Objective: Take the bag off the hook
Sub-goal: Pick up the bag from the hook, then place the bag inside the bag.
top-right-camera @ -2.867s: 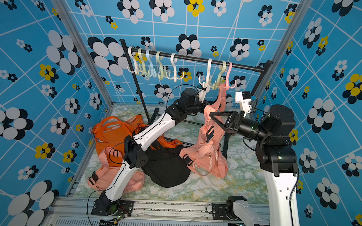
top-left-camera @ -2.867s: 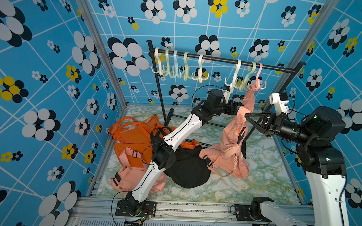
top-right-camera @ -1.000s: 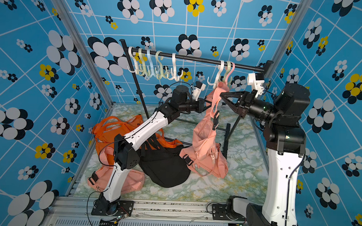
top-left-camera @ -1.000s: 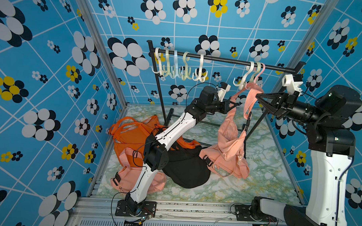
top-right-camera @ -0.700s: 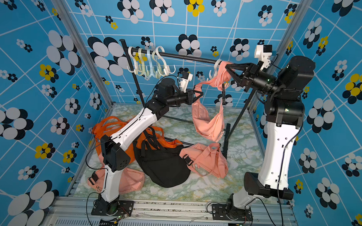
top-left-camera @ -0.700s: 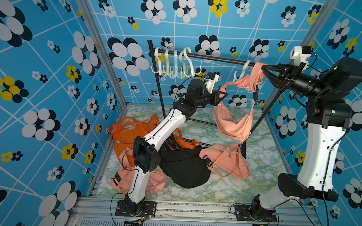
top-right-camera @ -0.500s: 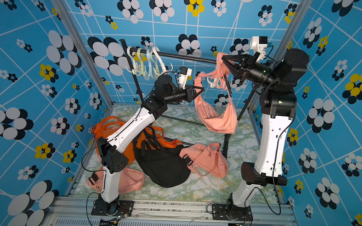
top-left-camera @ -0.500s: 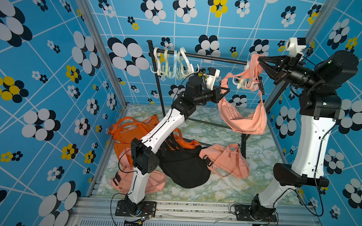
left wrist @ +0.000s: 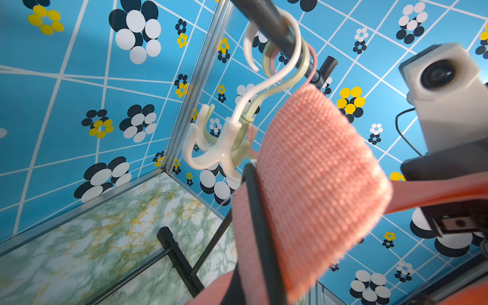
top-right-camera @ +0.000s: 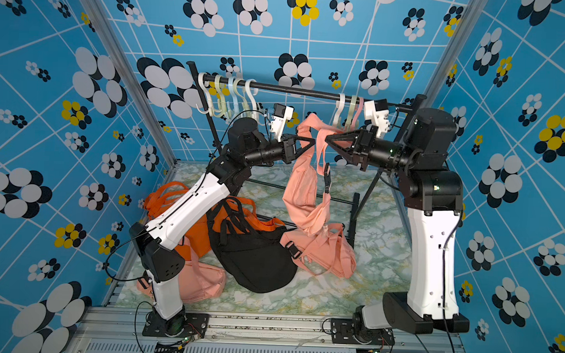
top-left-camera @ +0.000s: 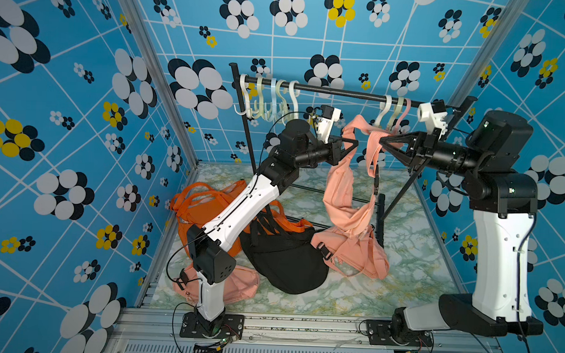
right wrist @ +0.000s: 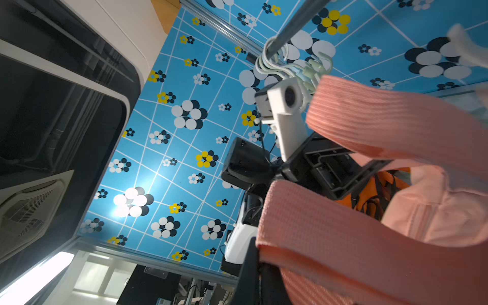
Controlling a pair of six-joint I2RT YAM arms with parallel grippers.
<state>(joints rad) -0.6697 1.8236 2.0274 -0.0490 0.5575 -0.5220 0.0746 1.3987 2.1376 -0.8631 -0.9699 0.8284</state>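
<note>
Top views: pink bag (top-left-camera: 339, 185) has come down from rail (top-left-camera: 342, 92) height. Its strap (top-left-camera: 362, 126) is slung between left gripper (top-left-camera: 353, 142) and right gripper (top-left-camera: 382, 141), both clamped on it, just below the hooks (top-left-camera: 390, 114). Looks unhooked; lowering and release remain.

- The left arm (top-left-camera: 241, 205) is angled steeply upward from its base, and its black wrist section is held roughly level, pointed toward the right arm (top-left-camera: 498, 256).
- The left gripper (top-left-camera: 352, 143) is closed tight on the bag strap (top-left-camera: 357, 121).
- The right arm is stood nearly upright, with its wrist section turned level toward the left arm.
- The right gripper (top-left-camera: 382, 140) is clamped on the same strap, tip to tip with the left gripper and near it.
</note>
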